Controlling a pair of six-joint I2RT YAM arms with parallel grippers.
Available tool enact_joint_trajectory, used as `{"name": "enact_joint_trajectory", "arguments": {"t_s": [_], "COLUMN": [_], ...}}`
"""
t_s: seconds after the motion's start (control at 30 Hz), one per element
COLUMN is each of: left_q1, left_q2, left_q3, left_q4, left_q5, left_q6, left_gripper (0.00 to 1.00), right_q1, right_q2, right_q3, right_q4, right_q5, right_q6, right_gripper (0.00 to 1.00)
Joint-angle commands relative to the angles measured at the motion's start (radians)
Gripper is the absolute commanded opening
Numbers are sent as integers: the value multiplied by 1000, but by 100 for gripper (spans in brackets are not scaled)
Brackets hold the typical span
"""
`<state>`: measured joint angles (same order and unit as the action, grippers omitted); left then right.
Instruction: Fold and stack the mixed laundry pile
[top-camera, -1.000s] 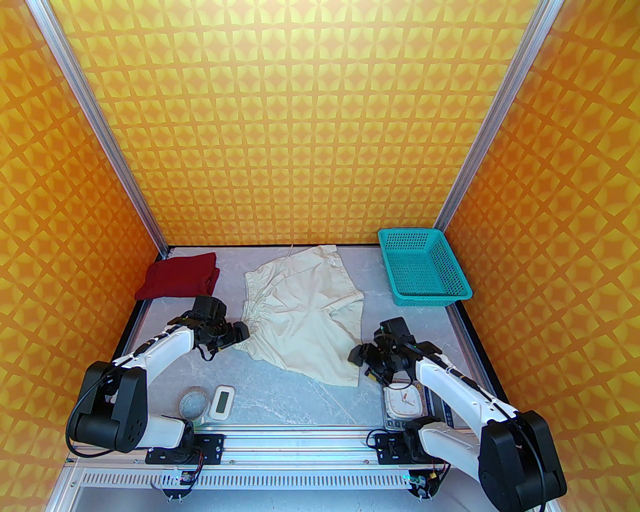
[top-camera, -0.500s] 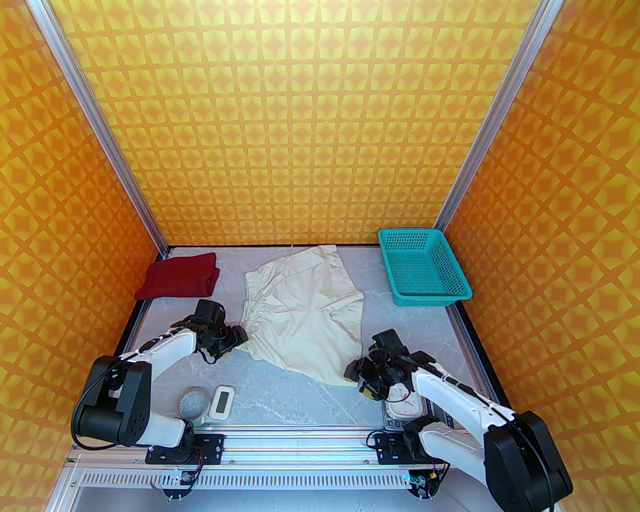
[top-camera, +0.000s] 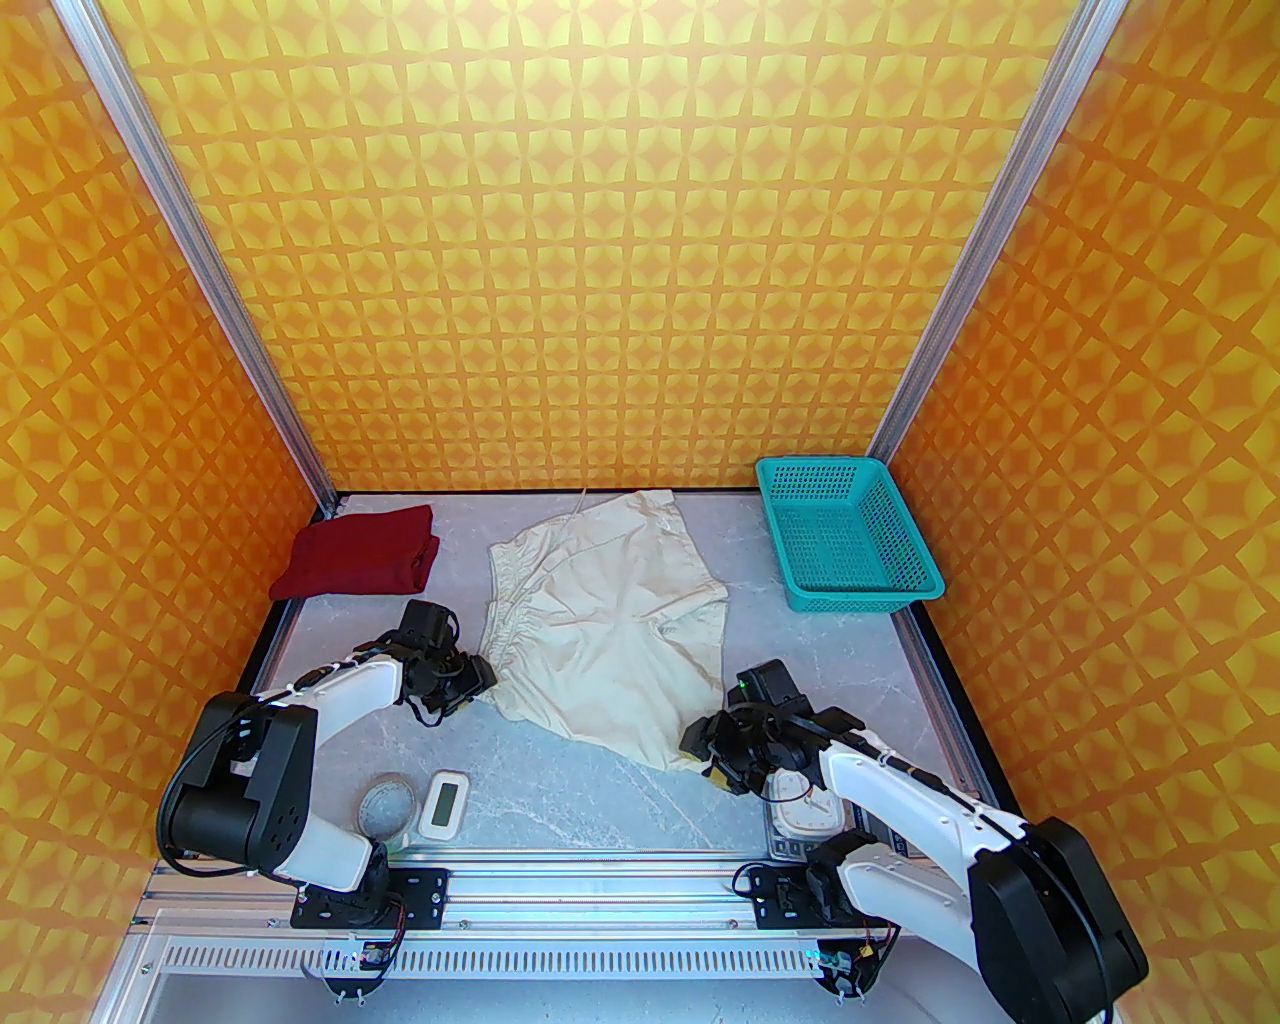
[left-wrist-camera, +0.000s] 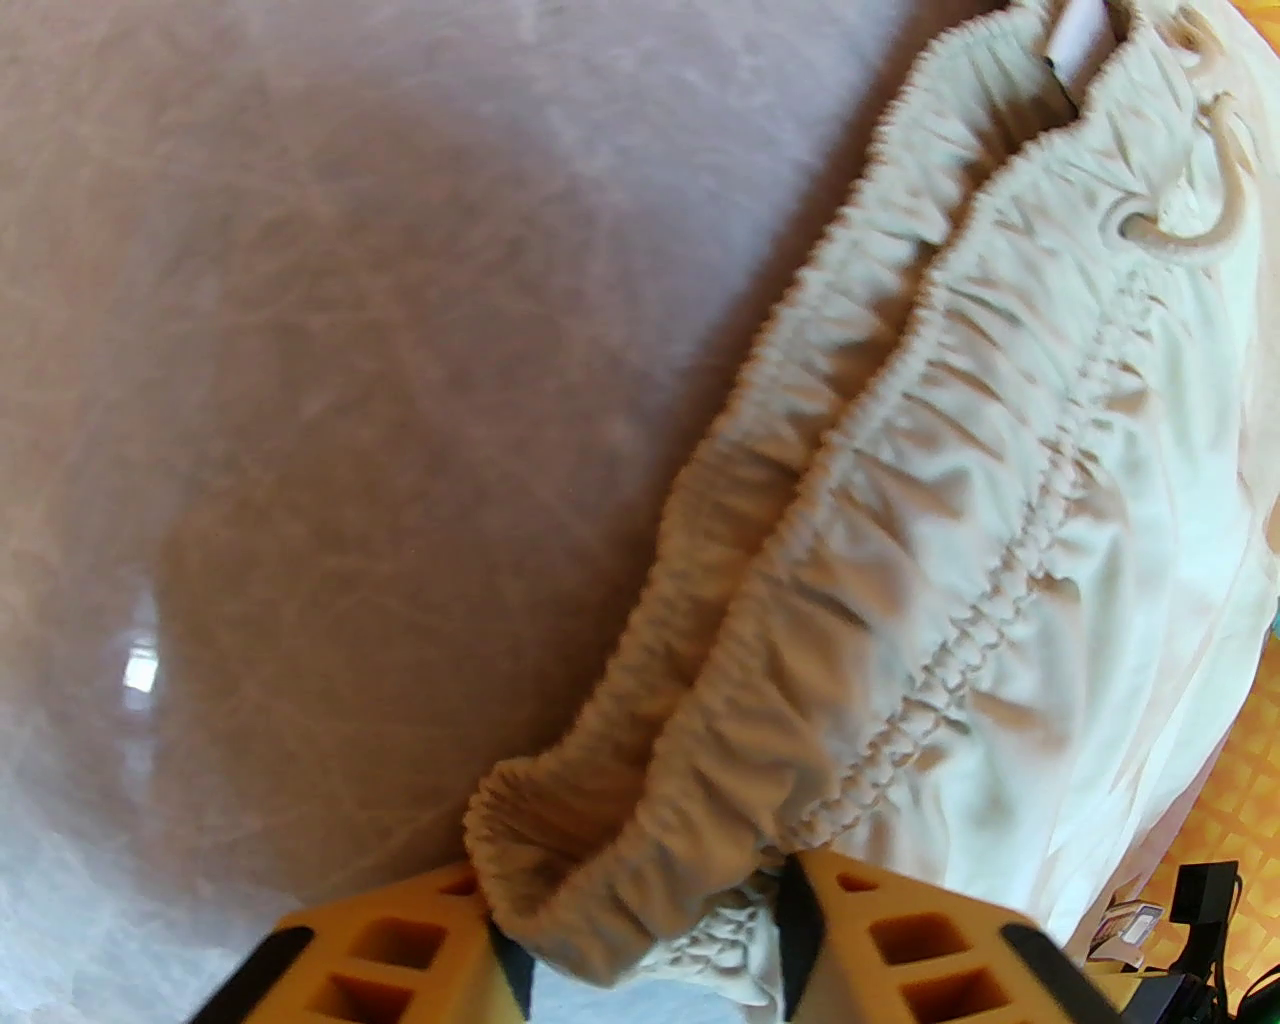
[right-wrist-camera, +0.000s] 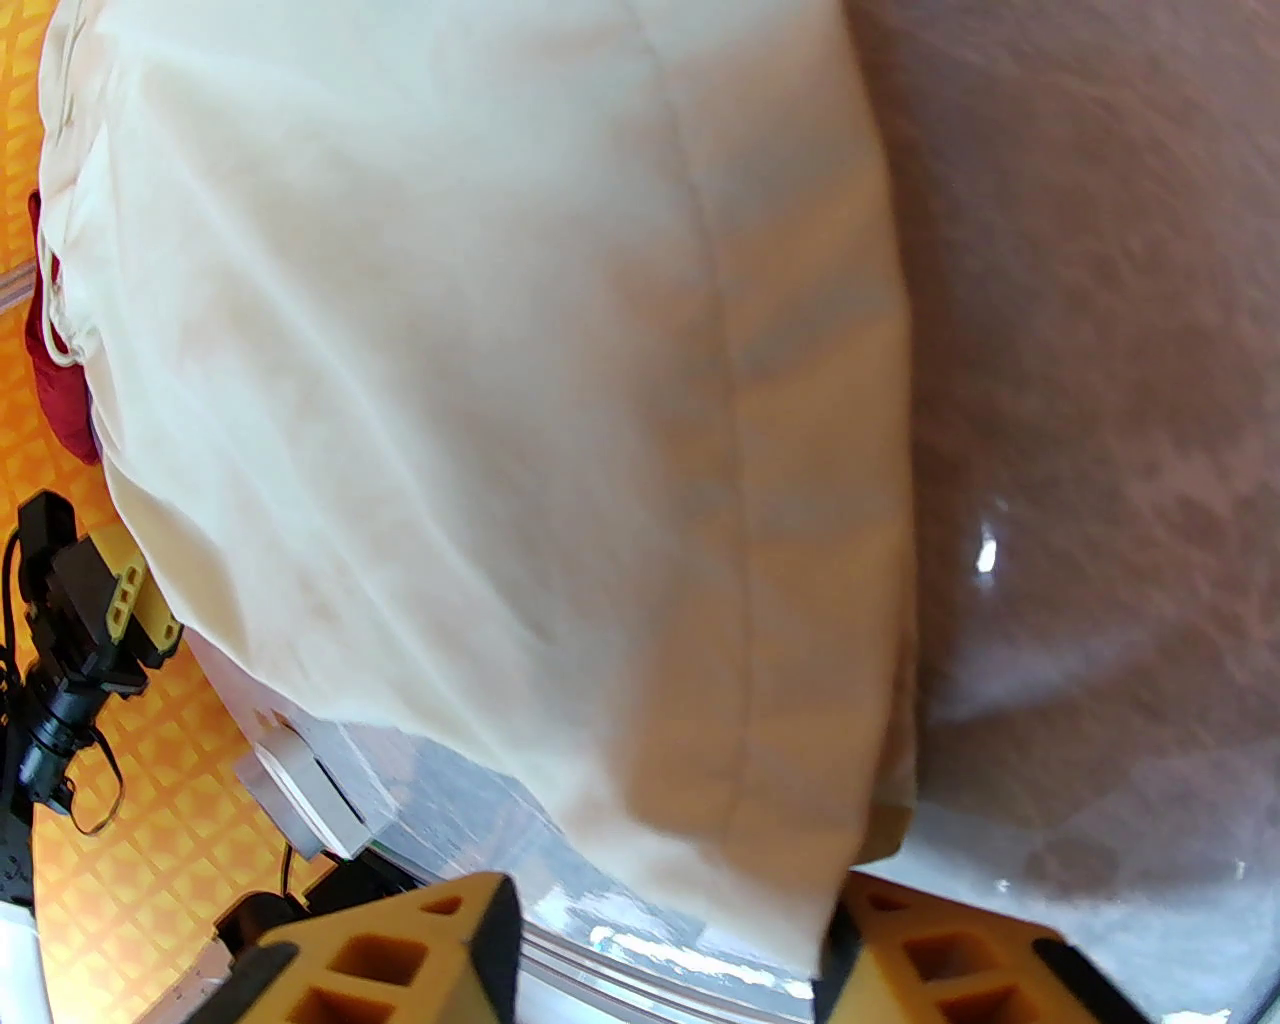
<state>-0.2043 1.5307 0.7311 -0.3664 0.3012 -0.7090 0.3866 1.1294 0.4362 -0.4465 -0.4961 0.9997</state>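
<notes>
The cream-white shorts (top-camera: 610, 630) lie spread flat mid-table, gathered waistband (left-wrist-camera: 900, 560) to the left. My left gripper (top-camera: 485, 675) is at the waistband's near corner; in the left wrist view the bunched elastic fills the gap of this gripper (left-wrist-camera: 640, 900) and touches both yellow pads. My right gripper (top-camera: 695, 745) sits at the near right leg hem. In its own view that gripper (right-wrist-camera: 670, 910) straddles the hem corner (right-wrist-camera: 800, 880), open, with a gap on its left side. The dark red shirt (top-camera: 360, 565) lies folded at the back left.
A teal mesh basket (top-camera: 850, 535) stands at the back right. Near the front edge lie a round disc (top-camera: 388, 808) and a small white timer (top-camera: 443, 803) on the left. A white clock face (top-camera: 808, 805) lies under the right arm. Patterned walls enclose the table.
Both grippers have narrowed. The left one slid slightly right onto the waistband corner. The right arm moved left and toward the front, reaching the hem corner of the shorts.
</notes>
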Motion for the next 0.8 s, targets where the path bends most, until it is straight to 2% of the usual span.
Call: {"name": "enact_joint_trajectory", "arguments": {"t_s": [0.0,0.13,0.27,0.47,0.77], "left_q1": [-10,-12,-15,-20,-40], "left_q2": [4,-32,-107,-222,-386], "left_q3": [12,2,-24,-36,-41], "left_q4": [27,41,69,14,-147], "left_q5": [-17,-25,-38,-69,-71], "left_q6": [-4,2,5,51,101], "left_gripper": [28,11,0,0,0], "right_q1": [9,9,9,9,9], "right_q2": [25,11,-39,-115,-234], "right_q3": [-30,-24,28,105,244], "right_q4": [93,81,-24,-181,-453], "right_q5": [20,54,124,220,298], "right_q6": [52,59,24,-36,-147], "right_gripper": [43,33,21,1,0]}}
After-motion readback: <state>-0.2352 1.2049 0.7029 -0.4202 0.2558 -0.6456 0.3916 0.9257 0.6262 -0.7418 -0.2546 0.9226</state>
